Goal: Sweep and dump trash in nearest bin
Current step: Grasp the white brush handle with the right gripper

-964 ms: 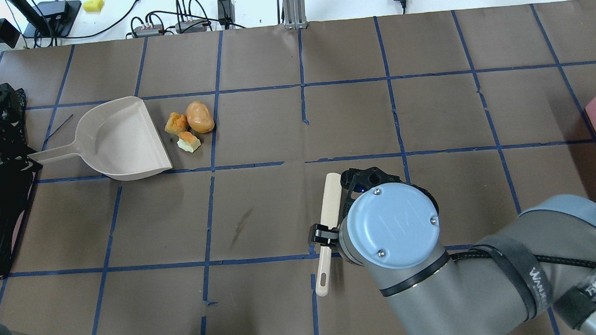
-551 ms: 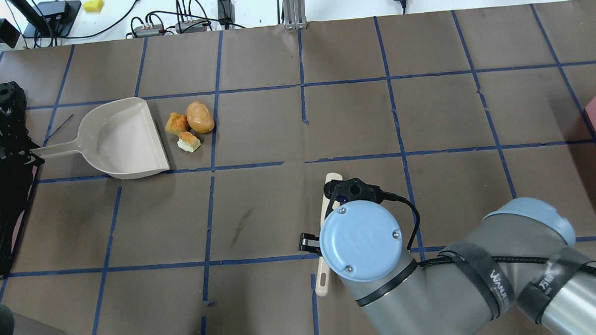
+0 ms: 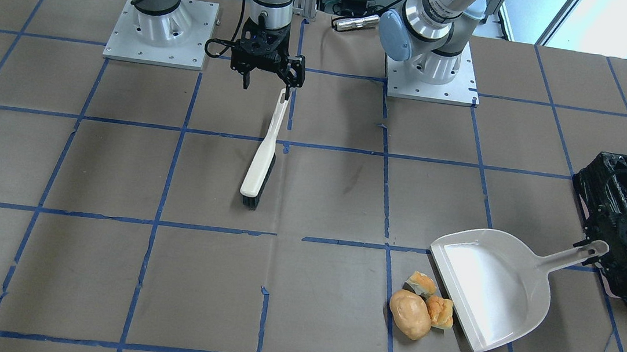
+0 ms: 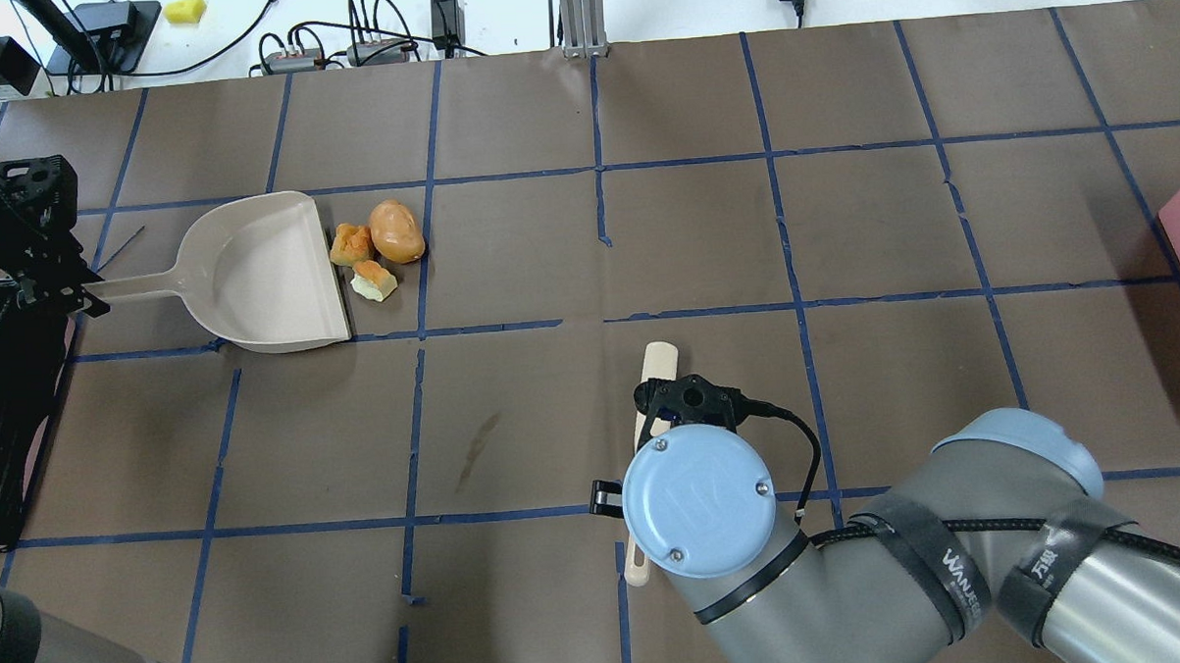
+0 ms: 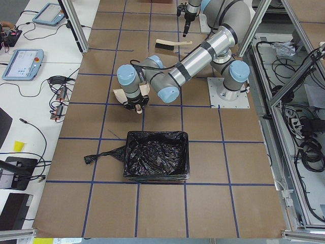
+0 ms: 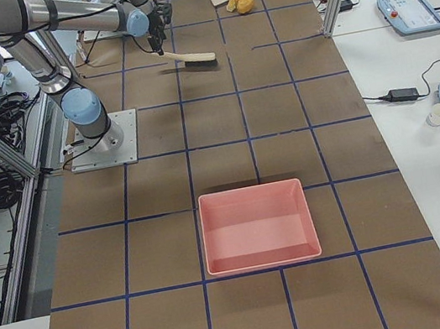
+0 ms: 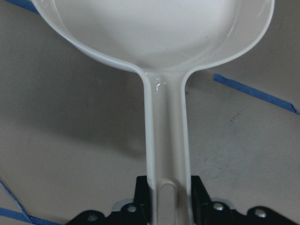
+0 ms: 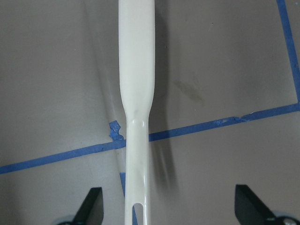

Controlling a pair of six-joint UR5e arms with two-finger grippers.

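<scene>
Dustpan [image 4: 264, 274] handle clamped in my left gripper [image 7: 166, 197], mouth right beside the trash [image 4: 395, 230] on the tabletop [image 4: 841, 225]. Black-bagged bin [image 5: 155, 155] sits near that arm. My right gripper [image 8: 171, 206] hangs wide open over the brush [image 3: 261, 159] handle, holding nothing.

Robotics lab: tape-gridded table [image 4: 890, 223], teach pendants [image 5: 23, 63], aluminium framing [image 5: 75, 28], loose cables [image 5: 304, 147].
</scene>
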